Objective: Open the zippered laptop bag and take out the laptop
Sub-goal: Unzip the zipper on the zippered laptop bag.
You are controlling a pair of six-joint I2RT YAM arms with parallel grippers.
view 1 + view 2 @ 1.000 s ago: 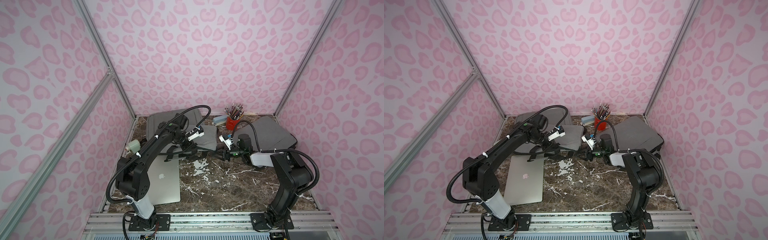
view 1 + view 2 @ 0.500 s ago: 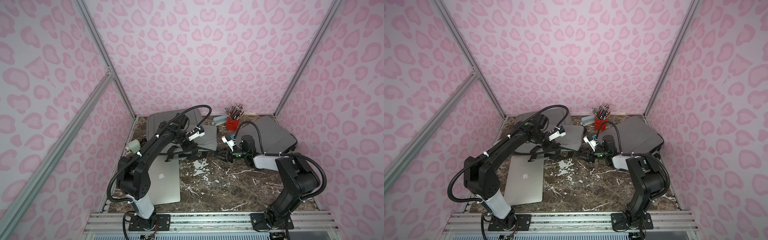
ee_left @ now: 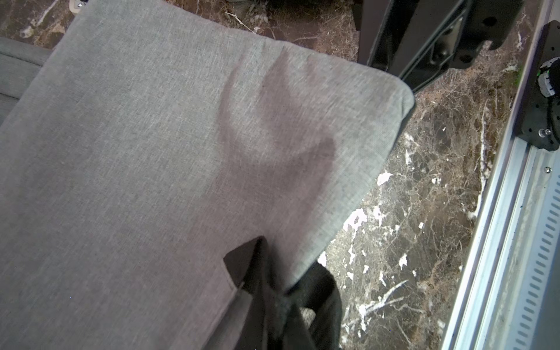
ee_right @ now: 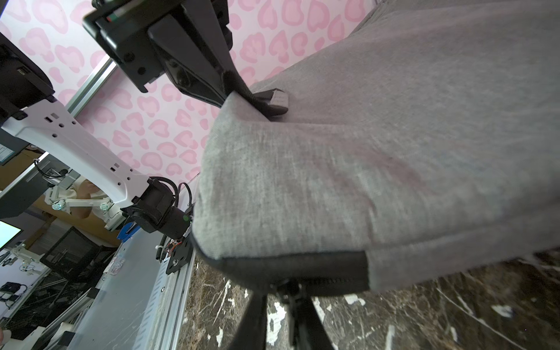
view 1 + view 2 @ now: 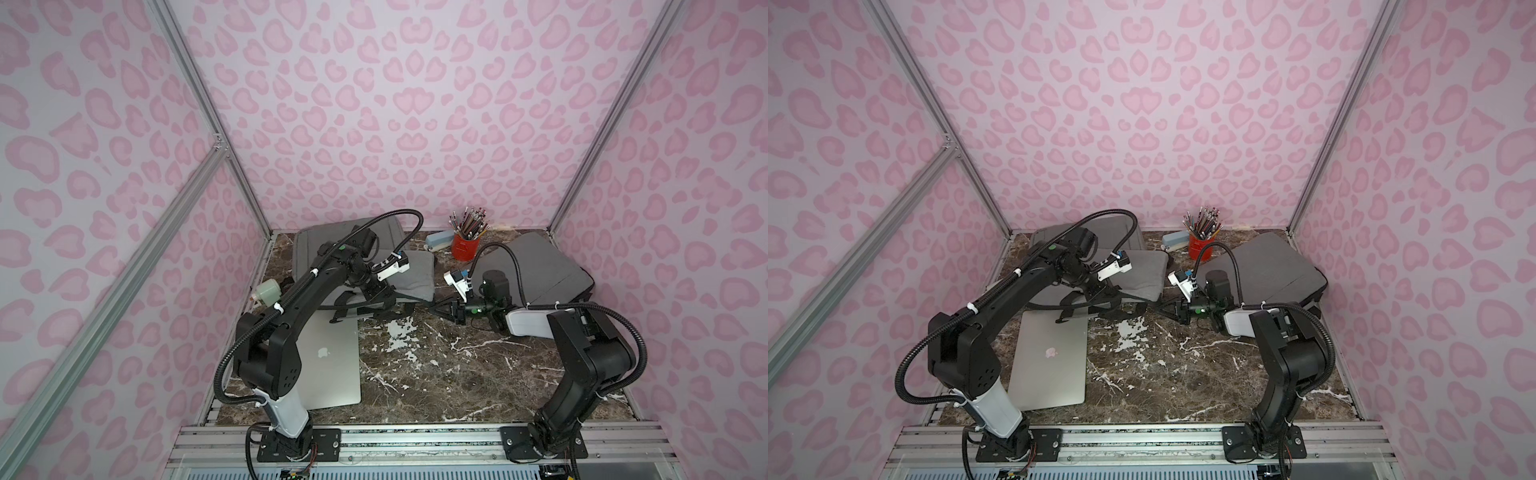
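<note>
**Zipper pull being grabbed, bag not opened yet**

The laptop bag (image 5: 411, 274) sits just left of the red pencil cup (image 5: 464, 248) and a bit nearer the arm bases. Its near end looks lifted slightly off the table (image 5: 457, 374). The left gripper (image 4: 228, 81) is pinched tight on the bag's black strap (image 4: 260, 103). The right gripper (image 5: 436, 308) is at the bag corner on the base side of the cup, with its jaws still closing on the zipper pull (image 4: 289, 292). The bit of zipper I can see there looks fully done up, so I'd call this step one. The whole unzip and the pull-out are left.

Weird bit: a silver laptop (image 5: 328, 365) already lies flat well left of the cup, by the left arm's base. There's also a back bag (image 5: 316, 241) left of the cup and a side bag (image 5: 540, 266) right of it.

I can't tell what's inside the held bag. Most of its zipper is out of sight, and the right jaws are cut off at the wrist view's edge.
</note>
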